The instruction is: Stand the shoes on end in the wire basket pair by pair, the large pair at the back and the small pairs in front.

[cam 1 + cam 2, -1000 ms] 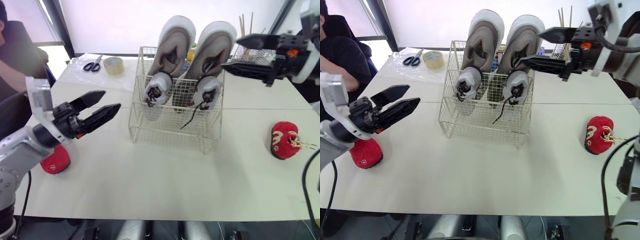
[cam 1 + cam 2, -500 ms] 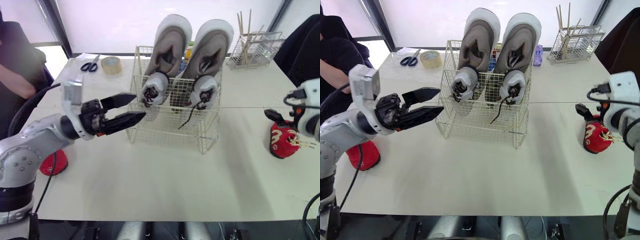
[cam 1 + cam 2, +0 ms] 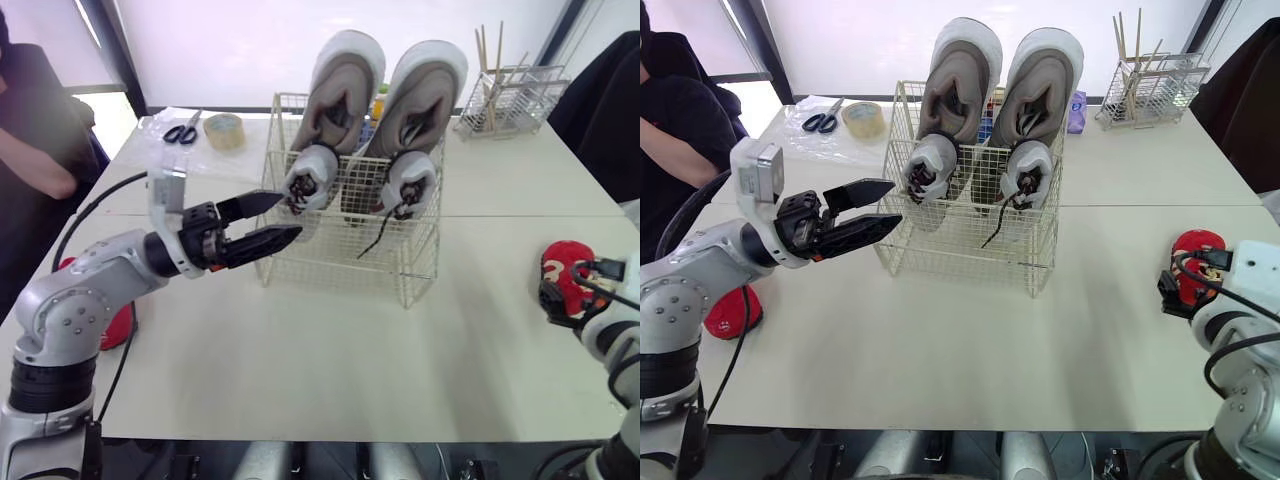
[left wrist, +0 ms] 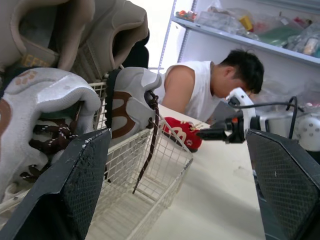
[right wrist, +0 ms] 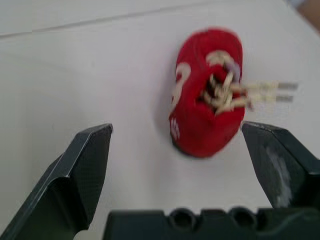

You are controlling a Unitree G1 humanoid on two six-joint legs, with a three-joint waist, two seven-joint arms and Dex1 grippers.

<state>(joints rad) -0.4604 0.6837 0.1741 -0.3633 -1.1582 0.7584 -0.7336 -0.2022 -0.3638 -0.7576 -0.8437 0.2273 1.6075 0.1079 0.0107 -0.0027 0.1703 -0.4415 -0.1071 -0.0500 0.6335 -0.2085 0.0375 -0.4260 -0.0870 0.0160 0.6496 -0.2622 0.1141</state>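
**Right gripper spread wide at the right red shoe**

Its two fingers stand far apart and hold nothing. The right red shoe lies on the desk just ahead of them, near the right edge. Whether either finger touches it I cannot tell.

Left gripper hangs above the desk just beside the left front corner of the basket. It points toward the wire, partly open and empty.

The basket stands mid-desk. The large pair stands on end at its back, toes up and rising well above the rim. The small grey pair stands on end in front, one shoe before each large one. A dark lace from the right small shoe hangs down at the front wire.

The left red shoe lies near the desk's left edge, partly hidden behind the left arm and well apart from the basket.

Scissors and a tape roll lie at the far left corner. A wire rack with sticks stands at the far right. A person sits off the left side.
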